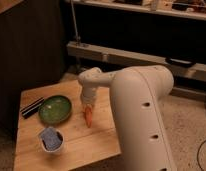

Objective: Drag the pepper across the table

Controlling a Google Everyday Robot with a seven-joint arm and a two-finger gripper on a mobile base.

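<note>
We see the gripper (87,106) lowered onto the pepper (88,116) on the table (91,142), probably to drag it; whether it grips, we cannot tell.

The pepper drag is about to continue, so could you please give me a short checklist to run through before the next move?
1. Gripper over the pepper: ok, it sits directly above, at its upper end.
2. Firm contact with pepper: cannot tell.
3. Pepper on table: ok.
4. Green plate apart from pepper: ok, it lies to the left.
5. Cup out of the way: ok, near the front-left.
6. Black item apart: ok, at the left edge.
</note>
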